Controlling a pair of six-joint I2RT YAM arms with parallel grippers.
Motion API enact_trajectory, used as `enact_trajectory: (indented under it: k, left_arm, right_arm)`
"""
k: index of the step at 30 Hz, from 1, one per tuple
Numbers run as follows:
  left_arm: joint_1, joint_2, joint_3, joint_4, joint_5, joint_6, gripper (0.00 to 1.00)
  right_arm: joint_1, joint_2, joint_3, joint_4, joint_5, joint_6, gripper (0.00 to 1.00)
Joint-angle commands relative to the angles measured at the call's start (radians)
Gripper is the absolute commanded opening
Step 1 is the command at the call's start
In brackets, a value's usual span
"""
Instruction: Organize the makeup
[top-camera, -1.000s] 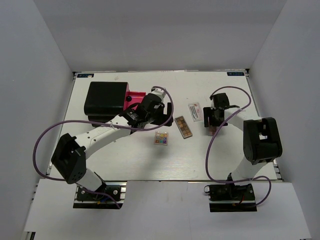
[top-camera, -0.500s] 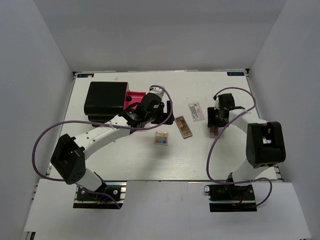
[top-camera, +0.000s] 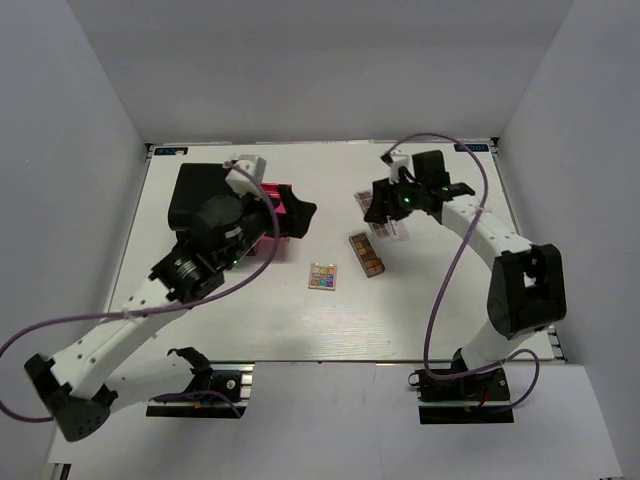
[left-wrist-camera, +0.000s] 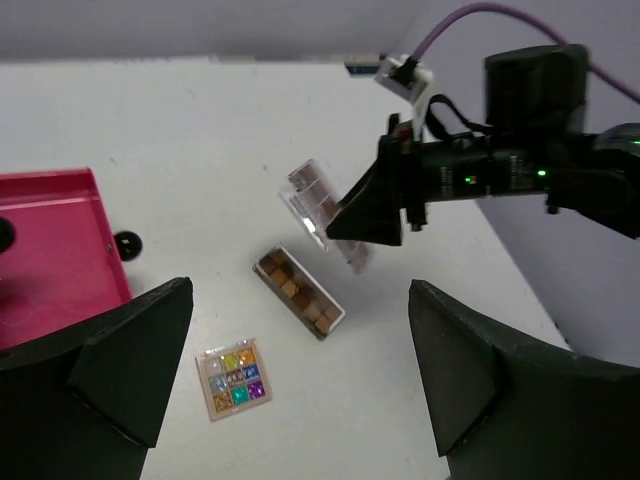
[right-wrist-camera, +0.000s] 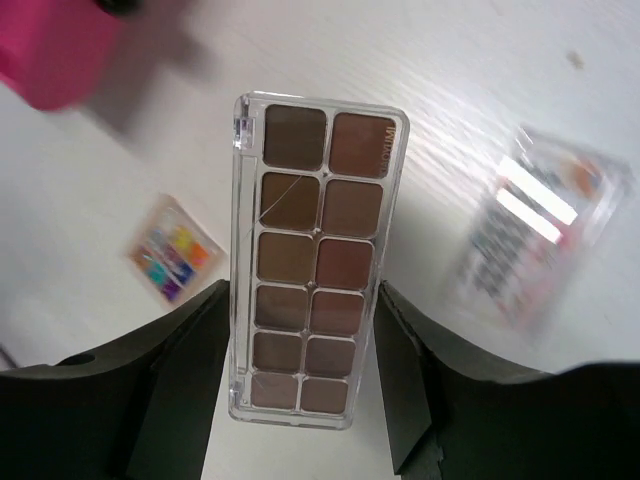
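My right gripper is shut on a clear-cased palette of brown shades, held off the table; the same gripper and palette show in the top and left wrist views. Below it lies a white red-printed packet, partly hidden in the top view. A long brown eyeshadow palette and a multicoloured square palette lie flat on the table. My left gripper hangs open high over the pink drawer's right edge, holding nothing.
A large black box stands at the far left with a pink drawer pulled out toward the middle. A small black knob sits by the drawer. White walls close in the table on three sides.
My right gripper closed on the clear brown-shade palette, lifted it and carried it left and farther back, over the packet. The left arm rose and pulled back toward the black box.
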Motion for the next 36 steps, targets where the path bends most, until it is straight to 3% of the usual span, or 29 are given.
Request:
enact_trajectory:
  k: [1,9,16,23,36]
  left_arm:
    - [0.006,-0.111,-0.059,-0.015,-0.095,0.022,0.98]
    - [0.006,-0.266,-0.097,-0.152,-0.254,-0.031,0.98]
    - [0.006,-0.323,-0.116,-0.224,-0.316,-0.071,0.98]
    - [0.006,-0.347,-0.131,-0.247,-0.342,-0.086,0.98]
    - [0.006,-0.378,-0.153,-0.264,-0.345,-0.1,0.98]
  right_arm:
    - [0.084,0.095,0.188,0.013,-0.153,0.083,0.16]
    - [0.279,0.411,0.683,-0.039,-0.086,0.263,0.16]
    - [0.384,0.569,0.923,-0.04,0.116,0.45,0.1]
    - [0.422,0.571,0.88,0.028,0.282,0.548,0.12]
    - [0.448,0.62,0.883,0.048,0.299,0.584,0.17]
